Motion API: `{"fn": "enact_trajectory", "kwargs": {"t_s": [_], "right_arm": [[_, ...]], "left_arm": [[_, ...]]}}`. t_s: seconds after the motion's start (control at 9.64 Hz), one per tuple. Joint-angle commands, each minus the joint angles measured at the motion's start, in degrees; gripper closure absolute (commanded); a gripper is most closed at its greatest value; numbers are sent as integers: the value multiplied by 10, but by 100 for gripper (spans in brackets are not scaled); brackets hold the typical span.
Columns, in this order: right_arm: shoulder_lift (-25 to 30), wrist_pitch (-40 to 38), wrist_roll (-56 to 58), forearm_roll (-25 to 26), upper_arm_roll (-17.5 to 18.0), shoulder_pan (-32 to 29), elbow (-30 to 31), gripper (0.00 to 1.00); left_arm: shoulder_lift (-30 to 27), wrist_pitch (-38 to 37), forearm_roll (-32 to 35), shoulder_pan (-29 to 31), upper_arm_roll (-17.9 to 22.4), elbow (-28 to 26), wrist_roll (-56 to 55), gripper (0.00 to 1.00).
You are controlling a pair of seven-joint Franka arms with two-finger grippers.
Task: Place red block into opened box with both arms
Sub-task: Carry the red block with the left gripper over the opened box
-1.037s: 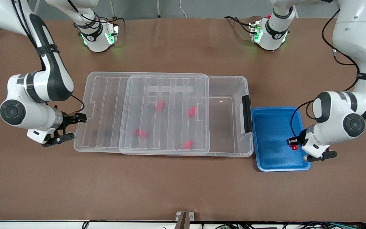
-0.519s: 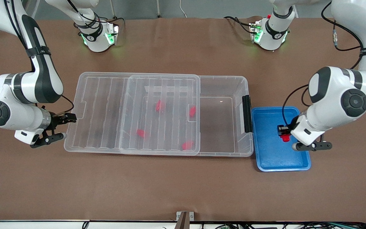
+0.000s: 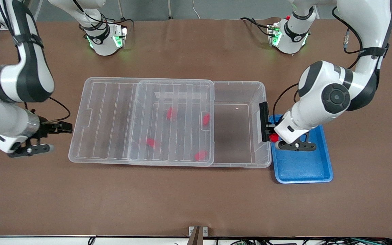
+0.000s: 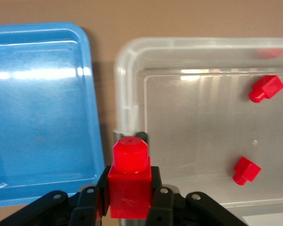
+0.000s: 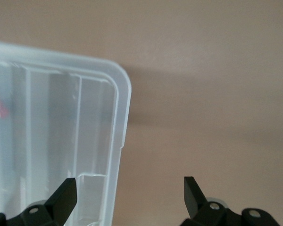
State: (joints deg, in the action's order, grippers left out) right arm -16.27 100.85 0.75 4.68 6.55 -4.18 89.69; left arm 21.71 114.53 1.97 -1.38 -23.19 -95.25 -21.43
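The left claw (image 3: 271,136), clamped on the red block (image 4: 128,181), hung over the black handle (image 3: 263,121) where the box (image 3: 240,153) met the blue tray (image 3: 301,168). The right claw (image 3: 48,136), fingers apart, was moving away from the slid-back lid (image 3: 114,119) over the table (image 3: 196,200).
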Motion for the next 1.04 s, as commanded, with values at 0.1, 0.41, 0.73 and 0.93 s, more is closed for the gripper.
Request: {"fn": "enact_trajectory", "kwargs": {"t_s": [0.1, 0.41, 0.73, 0.93], "right_arm": [[104, -13, -108, -5, -14, -2, 11, 0], [185, -95, -104, -53, -74, 9, 7, 0], [199, -142, -102, -59, -107, 2, -29, 0], [198, -150, -92, -57, -113, 3, -38, 0]], "left_arm": [[42, 4, 33, -73, 0, 5, -106, 100], [87, 6, 45, -97, 0, 2, -130, 100], [132, 20, 45, -110, 0, -5, -133, 100], [130, 85, 45, -110, 0, -61, -144, 100]]}}
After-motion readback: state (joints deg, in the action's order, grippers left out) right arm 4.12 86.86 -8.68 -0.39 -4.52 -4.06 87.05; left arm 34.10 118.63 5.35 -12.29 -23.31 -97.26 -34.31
